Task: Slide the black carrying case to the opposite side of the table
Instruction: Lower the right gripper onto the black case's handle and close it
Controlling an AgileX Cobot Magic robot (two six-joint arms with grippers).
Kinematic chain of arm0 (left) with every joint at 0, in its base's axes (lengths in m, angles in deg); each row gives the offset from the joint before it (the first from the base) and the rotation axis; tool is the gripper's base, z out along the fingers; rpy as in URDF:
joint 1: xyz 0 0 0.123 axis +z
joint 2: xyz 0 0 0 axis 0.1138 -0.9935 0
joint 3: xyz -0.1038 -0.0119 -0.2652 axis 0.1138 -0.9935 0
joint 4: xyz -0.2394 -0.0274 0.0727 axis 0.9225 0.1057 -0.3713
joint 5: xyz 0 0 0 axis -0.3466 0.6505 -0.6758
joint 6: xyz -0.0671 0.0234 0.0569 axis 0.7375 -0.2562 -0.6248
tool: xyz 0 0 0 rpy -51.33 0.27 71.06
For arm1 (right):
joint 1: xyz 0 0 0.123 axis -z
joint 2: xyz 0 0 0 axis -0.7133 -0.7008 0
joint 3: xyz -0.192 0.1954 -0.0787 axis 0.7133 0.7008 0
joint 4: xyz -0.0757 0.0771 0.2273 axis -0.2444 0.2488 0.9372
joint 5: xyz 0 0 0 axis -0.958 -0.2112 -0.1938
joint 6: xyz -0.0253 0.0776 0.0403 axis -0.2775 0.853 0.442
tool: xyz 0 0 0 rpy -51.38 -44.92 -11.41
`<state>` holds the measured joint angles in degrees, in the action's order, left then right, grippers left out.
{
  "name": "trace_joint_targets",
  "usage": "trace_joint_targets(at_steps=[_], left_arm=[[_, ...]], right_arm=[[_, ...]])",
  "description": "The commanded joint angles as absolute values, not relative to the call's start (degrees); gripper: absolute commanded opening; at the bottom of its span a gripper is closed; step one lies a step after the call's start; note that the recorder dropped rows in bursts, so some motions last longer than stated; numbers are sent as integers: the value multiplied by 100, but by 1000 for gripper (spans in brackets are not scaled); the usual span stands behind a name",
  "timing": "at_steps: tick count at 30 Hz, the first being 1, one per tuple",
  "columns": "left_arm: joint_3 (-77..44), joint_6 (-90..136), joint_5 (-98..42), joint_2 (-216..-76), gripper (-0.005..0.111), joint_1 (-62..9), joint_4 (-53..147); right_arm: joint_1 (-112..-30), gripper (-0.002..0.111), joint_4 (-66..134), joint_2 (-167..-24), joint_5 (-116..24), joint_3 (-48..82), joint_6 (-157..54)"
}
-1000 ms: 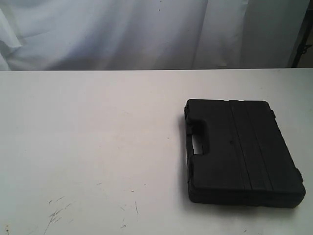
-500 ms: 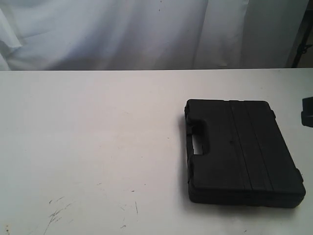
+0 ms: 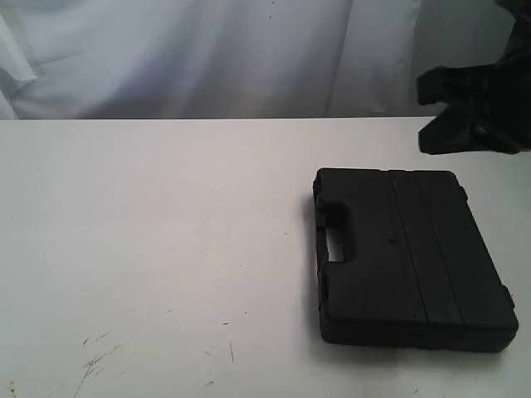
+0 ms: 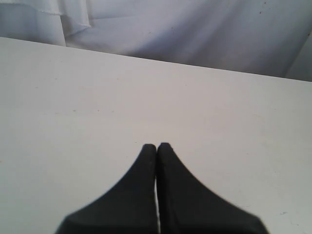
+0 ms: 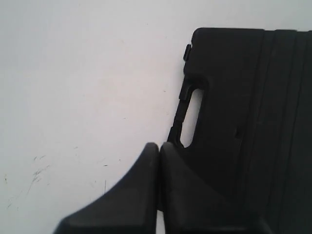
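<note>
The black carrying case (image 3: 406, 257) lies flat on the right half of the white table (image 3: 166, 232), its handle slot (image 3: 338, 245) facing the table's middle. My right arm (image 3: 477, 108) hangs in the air beyond the case's far right corner, not touching it. In the right wrist view my right gripper (image 5: 158, 145) is shut and empty, above the handle side of the case (image 5: 243, 112). My left gripper (image 4: 156, 145) is shut and empty over bare table (image 4: 146, 87). It does not show in the exterior view.
A white curtain (image 3: 207, 58) hangs behind the table's far edge. Dark scratch marks (image 3: 95, 361) sit near the front left of the tabletop. The left half of the table holds no objects.
My right arm has come into the exterior view from the right edge and now hangs higher and further left, beyond the case. The case has not moved.
</note>
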<state>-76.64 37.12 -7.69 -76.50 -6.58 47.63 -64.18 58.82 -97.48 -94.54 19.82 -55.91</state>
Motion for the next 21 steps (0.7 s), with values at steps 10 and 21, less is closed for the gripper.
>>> trace_joint_targets(at_steps=[10, 21], left_arm=[[-7693, 3711, -828, -7628, 0, -679, 4787], [-7693, 3723, -828, -7628, 0, -679, 4787]], right_arm=[[-7289, 0, 5043, -12011, -10485, 285, -4055], [-7892, 0, 4249, -13422, -10922, -694, -3252]])
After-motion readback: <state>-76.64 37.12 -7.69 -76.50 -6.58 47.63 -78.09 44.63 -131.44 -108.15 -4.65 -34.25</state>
